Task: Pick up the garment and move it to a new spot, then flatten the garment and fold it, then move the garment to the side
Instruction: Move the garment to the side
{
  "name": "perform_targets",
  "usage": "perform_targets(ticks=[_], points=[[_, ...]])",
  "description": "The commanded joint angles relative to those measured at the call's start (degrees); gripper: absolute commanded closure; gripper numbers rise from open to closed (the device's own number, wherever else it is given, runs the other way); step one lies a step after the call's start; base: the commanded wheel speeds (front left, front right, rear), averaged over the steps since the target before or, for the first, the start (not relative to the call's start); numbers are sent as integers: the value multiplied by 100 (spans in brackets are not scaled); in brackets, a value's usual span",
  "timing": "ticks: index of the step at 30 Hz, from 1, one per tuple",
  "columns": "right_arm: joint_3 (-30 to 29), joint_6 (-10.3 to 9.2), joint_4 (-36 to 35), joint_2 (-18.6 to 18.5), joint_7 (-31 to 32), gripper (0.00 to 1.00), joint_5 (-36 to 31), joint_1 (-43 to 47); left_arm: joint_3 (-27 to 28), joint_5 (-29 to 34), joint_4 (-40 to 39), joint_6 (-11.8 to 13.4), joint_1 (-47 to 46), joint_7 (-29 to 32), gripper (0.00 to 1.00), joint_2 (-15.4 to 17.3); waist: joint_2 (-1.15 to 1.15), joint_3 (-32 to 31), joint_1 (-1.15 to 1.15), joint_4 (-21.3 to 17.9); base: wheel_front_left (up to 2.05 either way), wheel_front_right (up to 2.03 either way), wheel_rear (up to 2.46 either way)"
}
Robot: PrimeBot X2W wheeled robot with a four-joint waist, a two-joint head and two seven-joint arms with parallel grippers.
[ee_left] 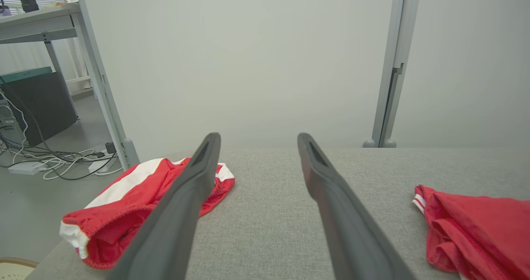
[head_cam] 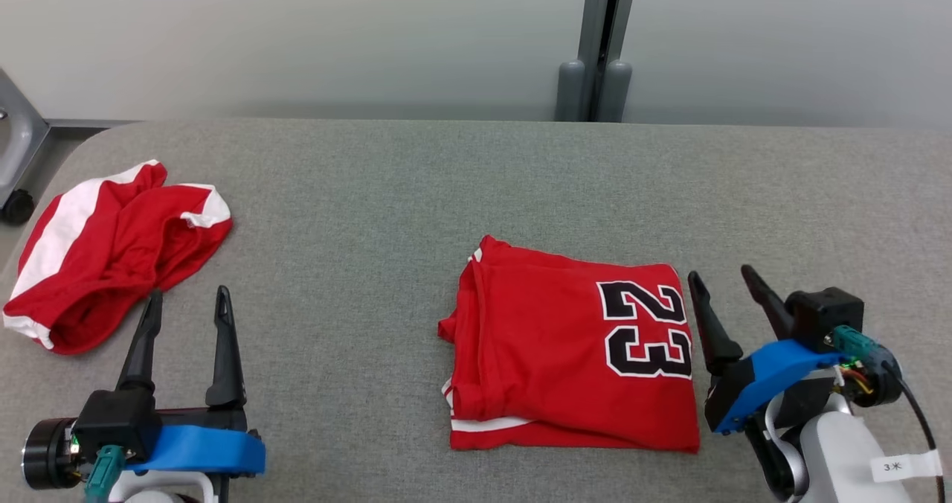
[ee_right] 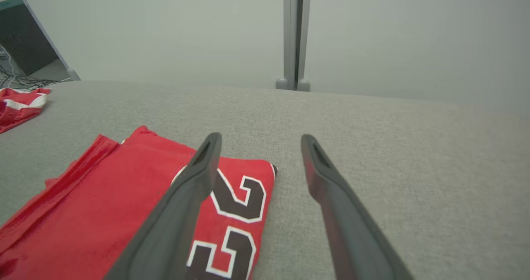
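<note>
L gripper (head_cam: pixel 189 293) sits closest, well to the left of the folded red jersey (head_cam: pixel 565 347), fingers spread wide w/ nothing between them, pointing away from the robot over bare grey table (head_cam: pixel 372 190). R gripper (head_cam: pixel 720 273) is just beside the jersey's right edge, jaws also spread wide and empty; its nearer finger runs along the edge by the "23", and whether it touches the cloth can't be told. The jersey lies flat on the table as a neat rectangle, black-and-white "23" on the right part, white trim showing at the near left corner and far left corner, layered folds along its left side. A 2nd garment, red shorts (head_cam: pixel 111 250) w/ white side stripes, lies crumpled in a heap far left of the jersey, near the table's rounded corner, just beyond the L gripper's fingertips and apart from them. A grey post (head_cam: pixel 599 42) stands behind the table, beyond the jersey's far edge, against a pale wall. In the L wrist view, cables lie on the floor further left of the shorts.
</note>
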Motion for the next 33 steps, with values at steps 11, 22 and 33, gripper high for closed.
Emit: perform_targets(ticks=[11, 22, 33], points=[[99, 1, 1463, -91, -123, 0, 93, -311, 37, 152, 96, -120, -353, -28, 0, -181, 0, 306, 0, 292, 0, 0, 0], [507, 9, 2533, 28, -78, 55, 364, -492, 122, 292, 190, -201, -404, -28, 0, -346, 0, 347, 0, 380, 0, 0, 0], [471, 0, 2421, -530, -712, 100, 531, -1088, 264, 405, 135, -259, -467, -27, 0, -360, 0, 517, 0, 137, 0, 0, 0]])
